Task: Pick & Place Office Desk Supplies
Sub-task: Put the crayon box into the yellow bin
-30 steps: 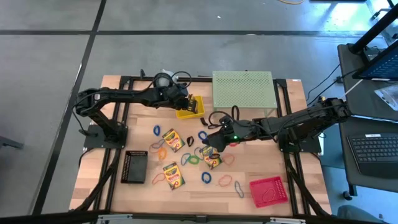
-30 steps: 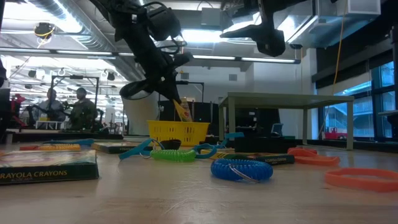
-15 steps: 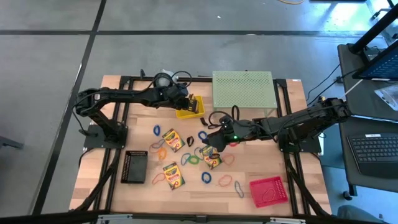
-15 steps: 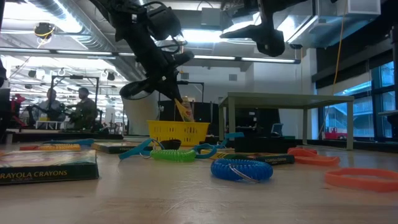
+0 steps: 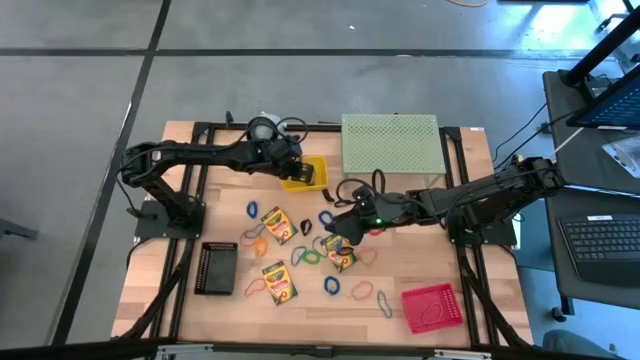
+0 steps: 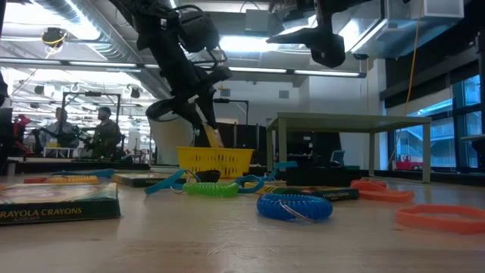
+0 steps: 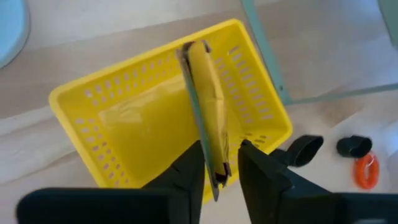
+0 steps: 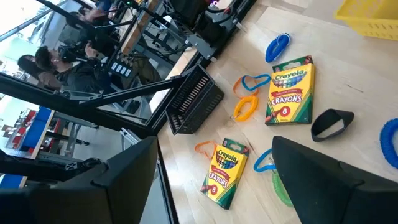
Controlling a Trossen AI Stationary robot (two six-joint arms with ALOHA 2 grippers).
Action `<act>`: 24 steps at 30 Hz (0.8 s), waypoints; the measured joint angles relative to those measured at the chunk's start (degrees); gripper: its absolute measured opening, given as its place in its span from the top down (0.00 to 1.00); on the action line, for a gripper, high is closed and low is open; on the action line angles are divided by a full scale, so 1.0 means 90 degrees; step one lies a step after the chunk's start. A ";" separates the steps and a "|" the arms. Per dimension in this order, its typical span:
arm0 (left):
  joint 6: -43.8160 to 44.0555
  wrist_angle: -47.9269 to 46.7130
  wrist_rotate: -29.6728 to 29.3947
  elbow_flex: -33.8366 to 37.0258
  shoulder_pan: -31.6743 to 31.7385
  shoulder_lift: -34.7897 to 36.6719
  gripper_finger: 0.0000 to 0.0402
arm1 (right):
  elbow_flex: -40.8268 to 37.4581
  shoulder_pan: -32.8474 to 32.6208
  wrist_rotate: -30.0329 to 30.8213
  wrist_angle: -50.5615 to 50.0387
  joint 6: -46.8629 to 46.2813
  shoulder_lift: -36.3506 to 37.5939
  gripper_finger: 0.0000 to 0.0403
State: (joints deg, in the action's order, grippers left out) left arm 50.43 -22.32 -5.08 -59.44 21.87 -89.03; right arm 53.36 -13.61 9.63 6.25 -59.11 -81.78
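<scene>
Tabletop: crayon box (image 7: 208, 118) over yellow basket (image 7: 115, 130)

Bright, even light; blurred foreground.

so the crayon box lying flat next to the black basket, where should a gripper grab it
Across its two long edges, coming straight down from above. The crayon box lies flat on the table, so only its narrow width would fit between the fingers, and no side face is exposed enough for a level approach. The orange band at its edge may get caught.
</scene>
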 joint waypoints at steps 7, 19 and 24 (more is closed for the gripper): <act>-0.0390 -0.0107 0.0387 0.0000 0.0000 0.0000 0.64 | 0.0000 0.0059 0.0000 0.0118 0.0092 0.0000 0.21; -0.1513 -0.0720 0.0846 -0.0002 0.0248 0.0000 0.52 | 0.0000 0.0058 -0.0002 0.0120 0.0124 0.0000 0.21; -0.1710 -0.0740 0.1185 -0.0002 0.0377 0.0002 0.50 | 0.0000 0.0058 -0.0027 0.0135 0.0138 0.0000 0.21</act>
State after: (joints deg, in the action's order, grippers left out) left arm 35.04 -28.98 5.58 -59.46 25.26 -89.01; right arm 53.36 -13.08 9.39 7.46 -57.87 -81.78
